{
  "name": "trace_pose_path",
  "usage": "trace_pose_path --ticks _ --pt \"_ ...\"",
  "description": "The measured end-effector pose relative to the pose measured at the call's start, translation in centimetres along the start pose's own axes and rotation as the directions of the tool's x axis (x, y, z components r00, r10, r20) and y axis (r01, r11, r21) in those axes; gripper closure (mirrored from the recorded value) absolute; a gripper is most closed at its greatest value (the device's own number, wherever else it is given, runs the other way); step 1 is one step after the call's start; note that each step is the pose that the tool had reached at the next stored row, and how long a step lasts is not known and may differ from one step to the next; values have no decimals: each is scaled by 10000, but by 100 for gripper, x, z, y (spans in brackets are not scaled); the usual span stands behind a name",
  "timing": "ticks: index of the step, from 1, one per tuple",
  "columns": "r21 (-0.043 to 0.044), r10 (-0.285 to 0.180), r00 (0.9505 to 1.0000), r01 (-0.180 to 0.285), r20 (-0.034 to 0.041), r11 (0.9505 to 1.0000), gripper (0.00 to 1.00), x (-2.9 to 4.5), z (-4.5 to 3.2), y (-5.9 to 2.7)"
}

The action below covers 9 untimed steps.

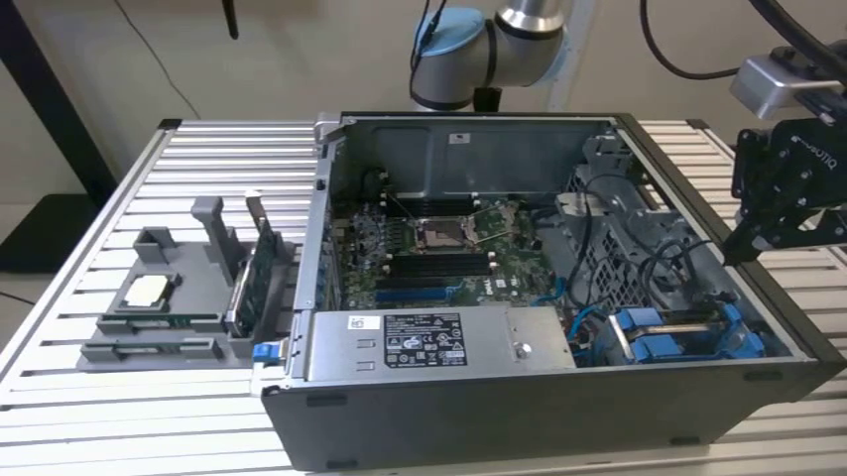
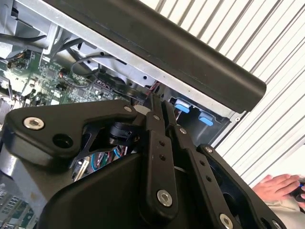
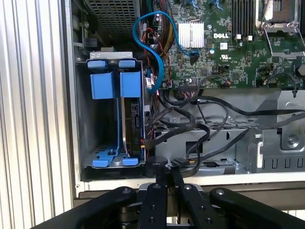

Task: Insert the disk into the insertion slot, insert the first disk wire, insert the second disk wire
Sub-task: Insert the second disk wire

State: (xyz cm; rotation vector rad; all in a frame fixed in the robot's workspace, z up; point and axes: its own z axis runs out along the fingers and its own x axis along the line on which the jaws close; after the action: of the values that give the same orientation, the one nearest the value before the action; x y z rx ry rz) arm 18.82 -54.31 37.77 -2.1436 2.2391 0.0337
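On the exterior view's left we see a grey holder (image 1: 173, 307) on the slatted counter (image 1: 79, 416), carrying a processor chip and upright cards. Next comes the open computer case (image 1: 530, 397), its power supply (image 1: 437, 342) bearing a white sticker and a black label whose print we leave unread. Behind it lies the green motherboard (image 1: 450, 248) with its bare socket and dark memory slots. Further right, blue and black cables (image 1: 596, 288) loop across the case interior toward the insertion slot (image 1: 715, 347), where blue carrier frames sit. In the first wrist view the disk (image 3: 132, 124) stands on edge inside the insertion slot (image 3: 83, 119), in its blue frame beside a second blue carrier. Our tool (image 1: 775, 233) hangs over the case's right wall, its fingers (image 3: 164, 195) nearly closed. A person's hand (image 2: 279, 186) rests on the counter in the second wrist view.
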Motion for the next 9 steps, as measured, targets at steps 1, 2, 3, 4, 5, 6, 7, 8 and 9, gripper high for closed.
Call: trace_pose_path --ticks 1,2,3,4,5,6,7,8,9 --pt "0 -1 10000 1 0 10000 84 0 0 1" --pt "0 0 10000 0 0 10000 84 1 0 2" --pt "0 0 10000 0 -1 10000 84 1 -1 3" --pt "0 0 10000 0 -1 10000 84 0 -1 4" --pt "0 0 10000 0 0 10000 84 1 0 8" --pt "-1 0 10000 0 0 10000 84 1 0 16" --pt "0 0 10000 0 0 10000 84 1 -1 24" --pt "0 -1 10000 1 -1 10000 84 1 -4 31" --pt "1 1 10000 -1 -1 10000 84 2 -14 43"
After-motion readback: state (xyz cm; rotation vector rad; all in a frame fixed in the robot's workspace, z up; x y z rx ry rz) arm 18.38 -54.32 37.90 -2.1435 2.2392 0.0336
